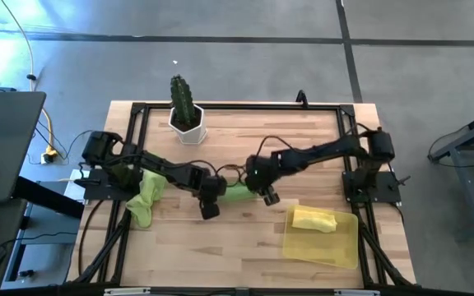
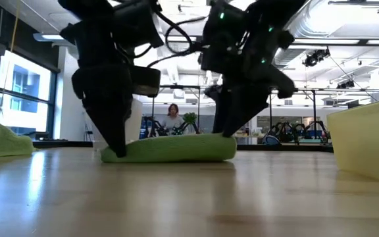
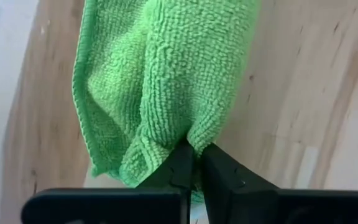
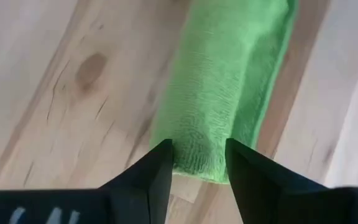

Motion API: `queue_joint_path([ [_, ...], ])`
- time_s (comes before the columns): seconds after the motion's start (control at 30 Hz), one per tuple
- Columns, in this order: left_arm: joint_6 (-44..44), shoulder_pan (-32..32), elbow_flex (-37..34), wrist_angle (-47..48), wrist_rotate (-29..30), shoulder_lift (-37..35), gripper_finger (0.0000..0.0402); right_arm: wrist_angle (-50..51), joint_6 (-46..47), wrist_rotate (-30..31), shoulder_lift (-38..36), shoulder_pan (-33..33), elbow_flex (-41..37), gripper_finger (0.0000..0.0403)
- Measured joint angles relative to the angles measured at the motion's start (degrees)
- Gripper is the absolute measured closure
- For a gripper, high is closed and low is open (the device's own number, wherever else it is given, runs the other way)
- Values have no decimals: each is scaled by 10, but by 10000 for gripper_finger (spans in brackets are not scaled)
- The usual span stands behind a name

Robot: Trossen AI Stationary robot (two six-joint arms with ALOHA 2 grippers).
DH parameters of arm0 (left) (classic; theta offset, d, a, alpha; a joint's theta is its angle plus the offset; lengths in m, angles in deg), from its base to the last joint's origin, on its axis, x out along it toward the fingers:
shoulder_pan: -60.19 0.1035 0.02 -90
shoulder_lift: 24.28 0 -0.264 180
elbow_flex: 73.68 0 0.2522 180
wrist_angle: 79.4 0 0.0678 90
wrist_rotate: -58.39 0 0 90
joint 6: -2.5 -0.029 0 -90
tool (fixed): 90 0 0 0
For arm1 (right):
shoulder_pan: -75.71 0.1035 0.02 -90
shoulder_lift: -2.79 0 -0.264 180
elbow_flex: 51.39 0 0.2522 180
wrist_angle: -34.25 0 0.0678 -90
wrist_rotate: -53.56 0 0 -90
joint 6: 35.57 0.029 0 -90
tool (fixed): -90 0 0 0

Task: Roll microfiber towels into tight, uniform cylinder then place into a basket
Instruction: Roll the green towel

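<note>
You have both arms meeting at the middle of the tabletop (image 1: 220,247), one at each end of a lime green towel (image 2: 170,149) that lies there rolled into a cylinder. Your left end effector (image 3: 196,163) is pinched on its end of the roll, the fingers (image 3: 176,168) drawn close together with a fold of cloth caught between them. Your right end effector (image 4: 197,163) stands over the other end with its fingers (image 4: 154,168) apart, one on each side of the roll (the wrist view does not show whether they press on the cloth).

In the low view the roll rests flat on the wood, with the two arms coming down onto its ends.

The second lime green towel (image 1: 146,197) lies loose and crumpled near the left side of the tabletop, partly under the left arm. The yellow towel (image 1: 313,219) sits in the basket (image 1: 340,251), which is at the front right of the tabletop, well apart from the roll. A cactus pot (image 1: 188,127) stands at the far edge.
</note>
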Motion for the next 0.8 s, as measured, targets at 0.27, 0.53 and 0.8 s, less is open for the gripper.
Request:
queue_joint_path([
  [0.27, -41, 58, -6, -3, -201, 1, 394, -13, -11, 47, -1, 58, 0, 279],
  [0.53, -21, 97, -6, -6, -230, 4, 395, 21, -49, 185, -10, 103, 0, 281],
  [0.8, 31, 96, -5, -13, -206, 3, 396, 129, -75, 260, -108, 89, 0, 282],
])
